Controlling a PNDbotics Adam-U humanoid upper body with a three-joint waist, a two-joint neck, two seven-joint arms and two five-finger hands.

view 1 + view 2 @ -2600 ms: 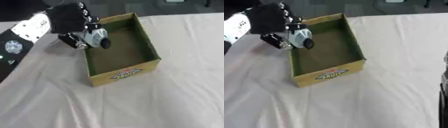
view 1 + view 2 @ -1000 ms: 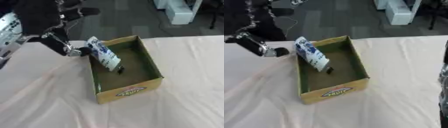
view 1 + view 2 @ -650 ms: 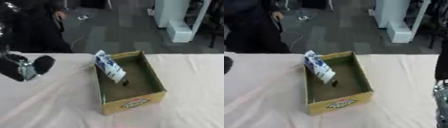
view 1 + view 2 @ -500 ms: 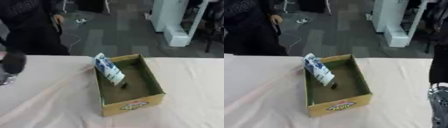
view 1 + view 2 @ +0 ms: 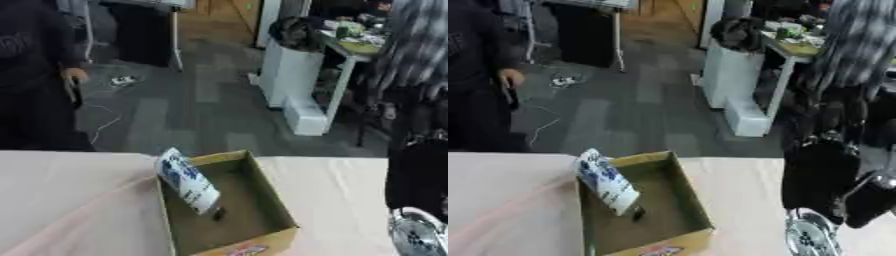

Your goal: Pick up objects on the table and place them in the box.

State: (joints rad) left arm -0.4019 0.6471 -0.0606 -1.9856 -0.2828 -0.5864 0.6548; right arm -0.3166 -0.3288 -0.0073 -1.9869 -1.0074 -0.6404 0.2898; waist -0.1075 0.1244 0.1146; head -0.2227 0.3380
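The white-and-blue tube (image 5: 186, 180) leans tilted against the left wall inside the cardboard box (image 5: 271, 205), so that item looks placed. No other loose objects show on the tablecloth (image 5: 70, 200). The right hand (image 5: 826, 187) is raised at the right edge, its fingers impossible to tell; the left hand is out of view.

an open cardboard box (image 5: 262, 200) sits on the pale surface (image 5: 70, 200), long side running away from the robot. inside it a white tube with blue print (image 5: 186, 181) leans tilted against the left wall, dark cap down on the box floor.

No print is legible on the box (image 5: 271, 210) label or the tube (image 5: 186, 181).
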